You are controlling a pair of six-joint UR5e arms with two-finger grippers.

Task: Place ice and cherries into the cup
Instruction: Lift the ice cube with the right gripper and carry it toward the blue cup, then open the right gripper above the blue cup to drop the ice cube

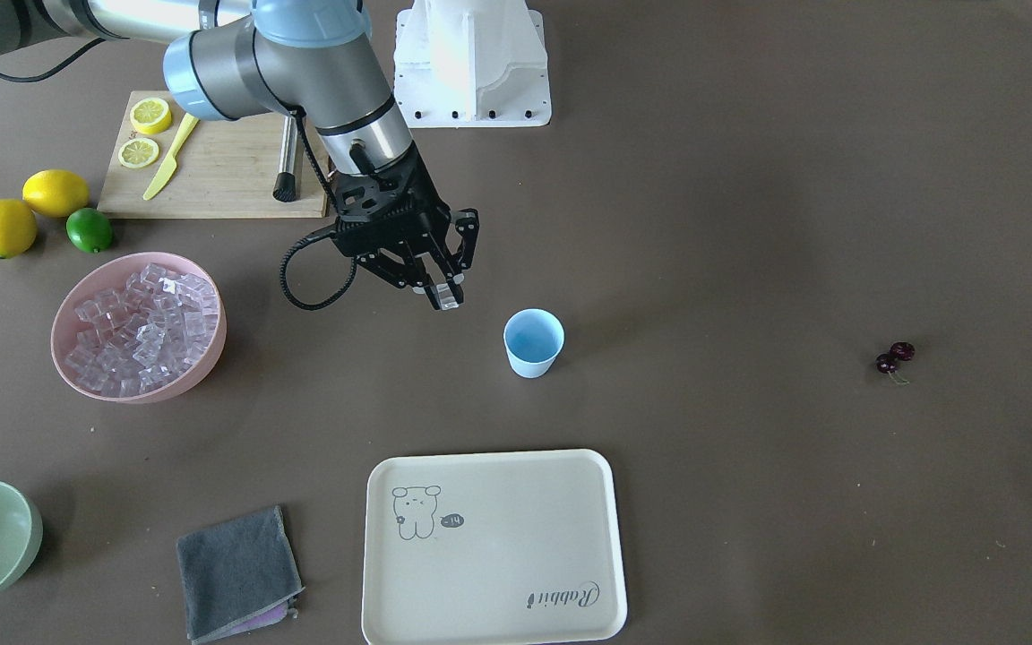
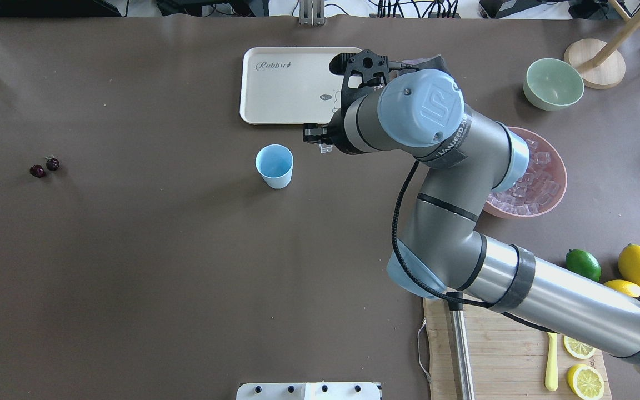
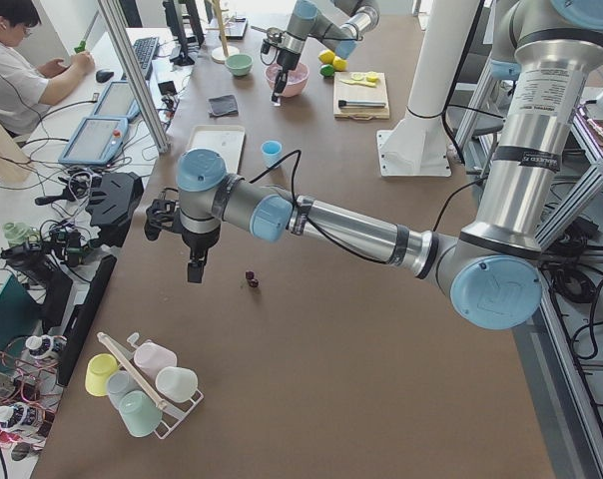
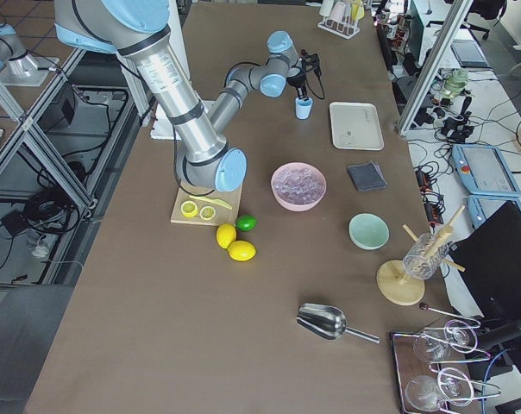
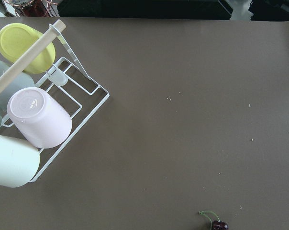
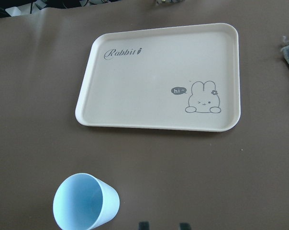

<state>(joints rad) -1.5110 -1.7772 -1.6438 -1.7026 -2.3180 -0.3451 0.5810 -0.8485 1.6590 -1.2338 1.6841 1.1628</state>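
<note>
Brown covering lies over the whole table, and the task's things stand far from each other on it. The cup point(image 1: 533, 343) stands upright near the middle, its mouth open upward, a little apart from the cream tray point(image 1: 498, 546).

The right gripper point(image 1: 446, 296) hangs above the table beside the cup, not over its mouth, on the side of the pink bowl point(image 1: 211, 345). Its two fingers are drawn narrow, and they pinch one clear ice cube point(image 1: 450, 299) between the tips. The other ice point(image 1: 144, 327) fills the pink bowl in a heap. In the right wrist view, the cup is at the lower left and the dark fingertips are at the bottom edge, to the right of it.

The cherries point(image 1: 895, 356) lie on the bare table, well apart from the cup, towards the robot's left end. The left gripper point(image 3: 195, 269) hangs above the table near them and touches nothing; I cannot tell whether its fingers are apart or together. The left wrist view shows one cherry at its bottom edge and a wire rack point(image 5: 82, 103) with upturned cups.
</note>
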